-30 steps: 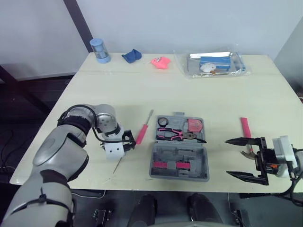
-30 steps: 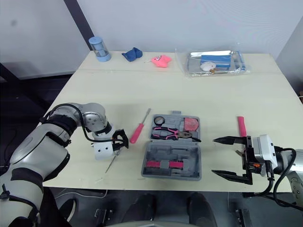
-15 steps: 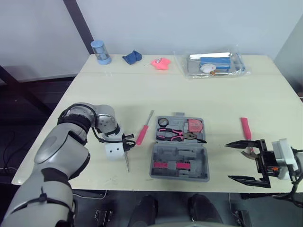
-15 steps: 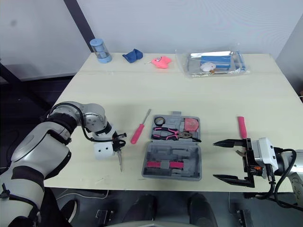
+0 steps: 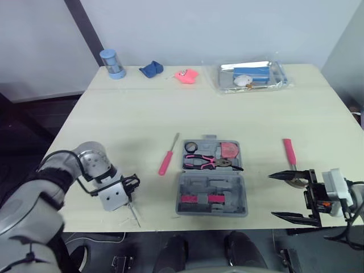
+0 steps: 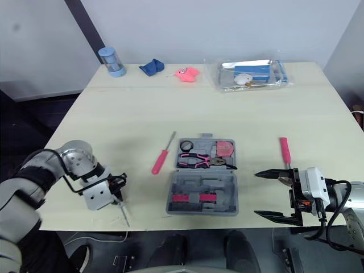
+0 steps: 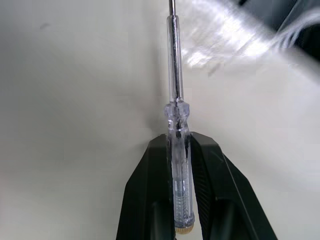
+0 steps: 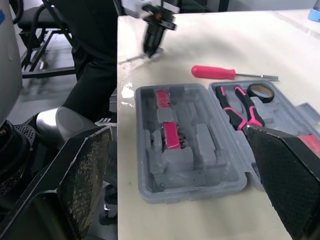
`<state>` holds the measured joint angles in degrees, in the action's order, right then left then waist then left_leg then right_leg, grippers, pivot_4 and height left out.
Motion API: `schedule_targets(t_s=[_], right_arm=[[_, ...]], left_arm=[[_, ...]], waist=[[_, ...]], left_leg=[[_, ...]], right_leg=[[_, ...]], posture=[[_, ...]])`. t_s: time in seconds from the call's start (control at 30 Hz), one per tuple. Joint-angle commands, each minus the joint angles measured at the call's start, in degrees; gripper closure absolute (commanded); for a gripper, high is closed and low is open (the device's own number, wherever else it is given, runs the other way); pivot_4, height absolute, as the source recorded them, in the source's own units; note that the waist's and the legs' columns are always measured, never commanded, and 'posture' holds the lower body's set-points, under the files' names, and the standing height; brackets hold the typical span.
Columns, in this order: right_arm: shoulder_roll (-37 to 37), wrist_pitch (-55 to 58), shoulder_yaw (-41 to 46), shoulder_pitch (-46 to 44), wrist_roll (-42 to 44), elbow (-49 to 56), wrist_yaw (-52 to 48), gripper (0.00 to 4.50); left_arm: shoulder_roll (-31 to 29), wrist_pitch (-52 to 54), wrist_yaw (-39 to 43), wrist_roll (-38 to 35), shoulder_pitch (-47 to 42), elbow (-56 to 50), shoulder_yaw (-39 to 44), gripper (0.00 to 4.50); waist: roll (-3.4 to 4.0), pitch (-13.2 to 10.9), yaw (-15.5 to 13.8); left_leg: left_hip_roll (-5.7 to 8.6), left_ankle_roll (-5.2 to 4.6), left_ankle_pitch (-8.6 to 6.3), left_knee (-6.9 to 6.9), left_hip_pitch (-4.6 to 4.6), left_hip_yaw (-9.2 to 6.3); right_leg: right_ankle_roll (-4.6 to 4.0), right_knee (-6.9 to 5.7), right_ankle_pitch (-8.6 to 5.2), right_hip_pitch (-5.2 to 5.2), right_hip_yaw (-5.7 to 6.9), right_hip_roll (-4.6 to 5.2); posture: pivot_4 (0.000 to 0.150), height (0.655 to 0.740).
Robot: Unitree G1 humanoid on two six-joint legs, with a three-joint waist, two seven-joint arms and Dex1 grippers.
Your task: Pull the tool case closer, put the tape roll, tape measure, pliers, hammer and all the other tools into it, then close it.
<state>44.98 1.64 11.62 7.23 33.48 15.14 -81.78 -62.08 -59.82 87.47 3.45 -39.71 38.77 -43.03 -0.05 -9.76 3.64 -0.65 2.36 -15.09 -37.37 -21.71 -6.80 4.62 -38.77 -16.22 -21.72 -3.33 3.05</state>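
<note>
Left wrist view: my left gripper (image 7: 178,144) pinched a clear-handled screwdriver (image 7: 175,100). Left eye view: my right gripper (image 5: 291,196) was spread wide, lower right of frame. The open tool case (image 5: 211,198) lay lower centre, with pliers (image 5: 209,163) in its upper half.

Soft, even overhead light on the pale table (image 5: 227,114), and the shadows are barely there. Glare flashes off the clear plastic bag (image 5: 253,75) at the far side. In the left wrist view, glints run down the clear screwdriver (image 7: 175,120), with a bright smeared blur beyond it. In the right wrist view, there's a sheen on the tabletop beside the tool case (image 8: 200,145).
</note>
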Motion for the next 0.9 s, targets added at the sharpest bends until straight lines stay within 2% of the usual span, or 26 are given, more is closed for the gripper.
schedule_targets(t_s=[0.03, 0.3, 0.47, 0.53, 0.7, 0.83, 0.9], right_arm=[[-0.3, -1.2, 0.2, -0.7, 0.6, 0.6, 0.0, 0.00], [0.0, -1.7, 0.4, -0.2, 0.7, 0.7, -0.2, 0.00], [-0.3, -1.9, 0.2, 0.1, 0.6, 1.0, 0.2, 0.00], [-0.5, -2.0, 0.0, 0.1, 0.7, 1.0, 0.3, 0.00], [-0.8, -2.2, -1.1, -1.5, 0.6, -0.3, -0.3, 0.00], [-0.7, -2.6, -1.4, -2.5, 0.6, -1.4, -1.0, 0.00], [-0.5, -2.7, -1.4, -2.6, 0.7, -1.6, -1.1, 0.00]], left_arm=[[-4.0, 10.5, -1.1, -3.8, 3.7, -10.3, 6.3, 4.45], [-7.1, 34.6, -12.0, -5.1, 16.5, -26.2, 20.9, 4.45], [-10.1, 61.7, -20.9, -12.4, 32.0, -42.7, 34.1, 4.45], [-10.3, 69.5, -23.0, -13.5, 36.5, -48.1, 38.0, 4.45], [-2.1, 95.7, -35.1, -21.9, 43.0, -61.6, 50.1, 4.45], [5.2, 114.0, -44.1, -26.1, 44.1, -70.1, 56.2, 4.45], [11.2, 122.4, -50.1, -28.0, 42.9, -74.4, 59.4, 4.45]], waist=[[-0.01, 0.0, -0.7], [-0.04, -0.1, -1.1], [-0.03, -0.2, -0.8], [-0.03, -0.2, -1.1], [-0.10, -0.3, -1.4], [-0.18, -0.3, -1.2], [-0.18, -0.3, -1.3]], left_leg=[[0.01, 0.00, 0.00, -0.02, 0.00, -0.01], [0.01, 0.00, 0.00, -0.03, -0.01, 0.00], [-0.05, 0.00, 0.00, 0.01, 0.03, 0.05], [-0.06, 0.00, 0.00, 0.02, 0.03, 0.07], [-0.05, 0.00, -0.01, 0.02, 0.00, 0.06], [-0.05, 0.00, -0.01, 0.02, 0.00, 0.03], [-0.05, 0.00, -0.01, 0.02, 0.01, 0.05]], right_leg=[[0.00, -0.01, 0.00, 0.01, 0.01, 0.00], [0.01, 0.05, -0.01, 0.00, 0.02, 0.00], [-0.02, 0.03, -0.02, 0.00, -0.01, -0.03], [-0.02, 0.02, -0.03, -0.01, -0.01, -0.03], [-0.01, 0.07, -0.03, 0.00, 0.01, -0.02], [-0.02, 0.08, -0.03, 0.00, 0.03, -0.02], [-0.02, 0.08, -0.02, 0.00, 0.01, -0.02]], posture=[[0.150, 0.7400], [0.150, 0.7400], [0.150, 0.7400], [0.150, 0.7400], [0.150, 0.7400], [0.150, 0.7400], [0.150, 0.7400]])
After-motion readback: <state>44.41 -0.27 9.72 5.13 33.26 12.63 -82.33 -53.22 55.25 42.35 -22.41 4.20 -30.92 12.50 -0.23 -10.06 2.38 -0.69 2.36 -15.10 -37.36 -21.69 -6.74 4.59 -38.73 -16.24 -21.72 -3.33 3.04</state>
